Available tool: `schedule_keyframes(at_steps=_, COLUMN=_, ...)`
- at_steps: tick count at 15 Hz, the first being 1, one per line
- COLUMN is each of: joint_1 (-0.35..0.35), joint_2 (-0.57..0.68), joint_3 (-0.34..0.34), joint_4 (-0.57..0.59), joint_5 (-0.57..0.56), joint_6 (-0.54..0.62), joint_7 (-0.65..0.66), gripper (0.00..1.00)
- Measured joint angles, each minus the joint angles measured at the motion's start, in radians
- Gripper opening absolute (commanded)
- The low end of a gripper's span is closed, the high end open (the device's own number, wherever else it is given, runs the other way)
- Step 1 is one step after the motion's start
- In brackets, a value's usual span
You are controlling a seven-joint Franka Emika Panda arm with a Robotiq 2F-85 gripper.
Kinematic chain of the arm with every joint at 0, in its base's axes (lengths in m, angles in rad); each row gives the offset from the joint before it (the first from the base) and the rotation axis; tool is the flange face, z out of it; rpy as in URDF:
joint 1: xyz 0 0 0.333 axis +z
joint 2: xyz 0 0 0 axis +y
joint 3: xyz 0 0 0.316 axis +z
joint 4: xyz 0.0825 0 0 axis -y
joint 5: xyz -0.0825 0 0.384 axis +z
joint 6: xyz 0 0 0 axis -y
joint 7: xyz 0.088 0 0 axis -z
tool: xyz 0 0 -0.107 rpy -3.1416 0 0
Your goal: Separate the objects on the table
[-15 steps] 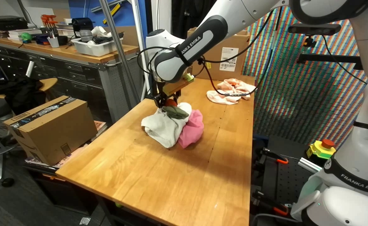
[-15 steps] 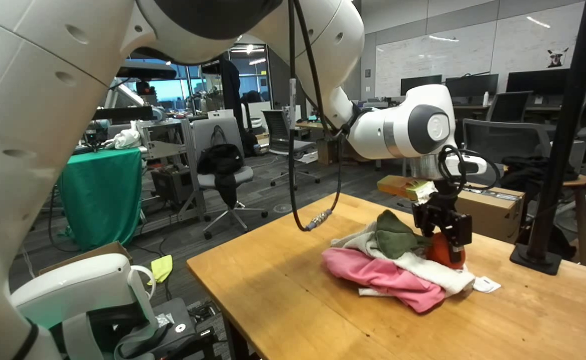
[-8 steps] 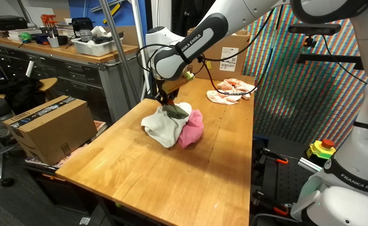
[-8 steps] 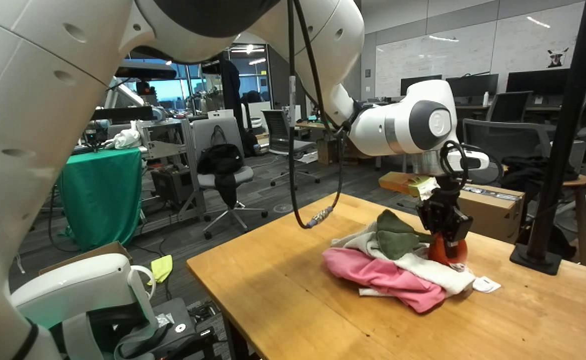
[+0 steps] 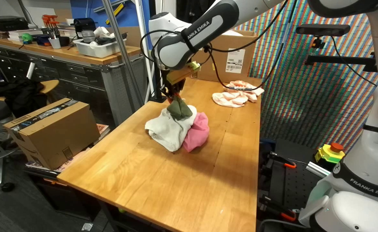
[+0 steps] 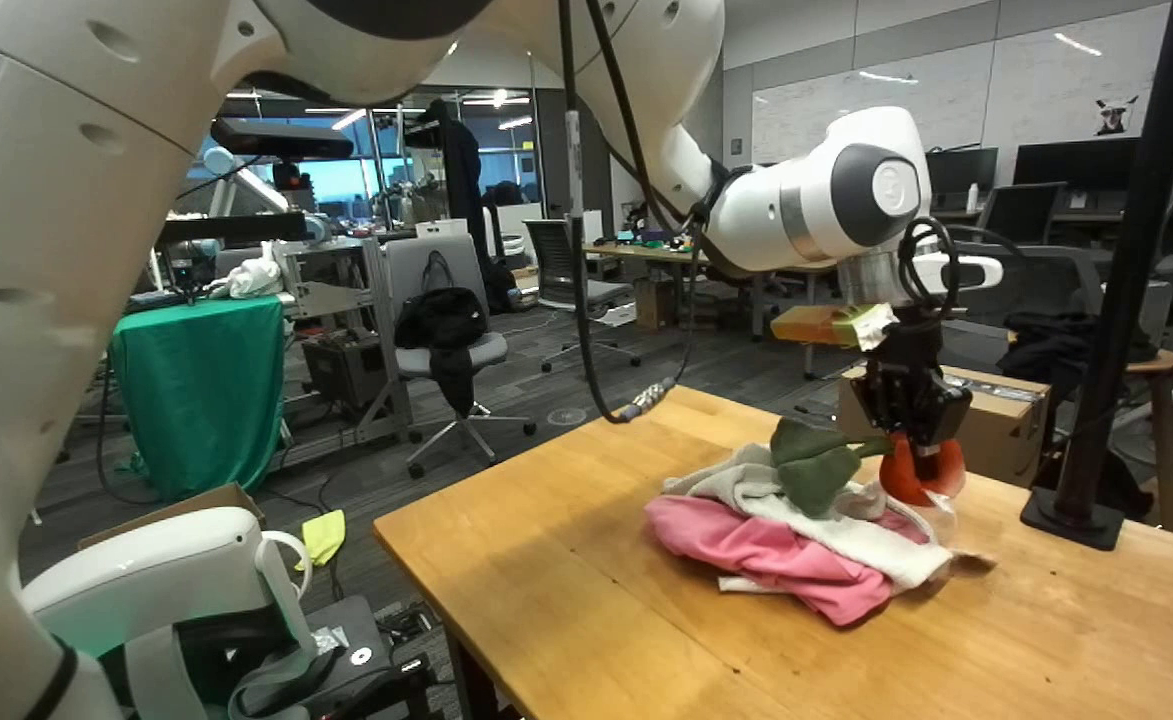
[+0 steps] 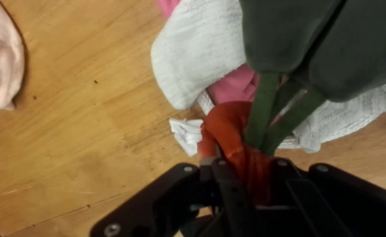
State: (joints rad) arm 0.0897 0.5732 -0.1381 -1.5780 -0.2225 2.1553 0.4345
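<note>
At the far end of the worktop (image 5: 189,180) stands a box (image 5: 222,62), the peach cloth (image 5: 229,99) before it. Near an upright black pole (image 6: 1130,270), the gripper (image 7: 245,164) is clamped on the orange item (image 7: 230,131), whose green flaps (image 6: 814,475) hang over the towel (image 5: 167,130). The pink cloth (image 5: 198,133) is bunched against the towel.
</note>
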Motion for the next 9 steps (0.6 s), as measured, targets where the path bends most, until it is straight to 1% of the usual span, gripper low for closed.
schedule_keyframes(at_steps=4, joint_1=0.0, joint_2=-0.036, joint_3=-0.023, joint_4=0.069, joint_5=-0.038, joint_6=-0.064, joint_7=0.0, gripper=0.07)
schedule_keyframes(at_steps=9, joint_1=-0.008, joint_2=-0.051, joint_3=-0.048, joint_4=0.141, joint_5=-0.078, joint_6=-0.095, joint_7=0.004, gripper=0.07)
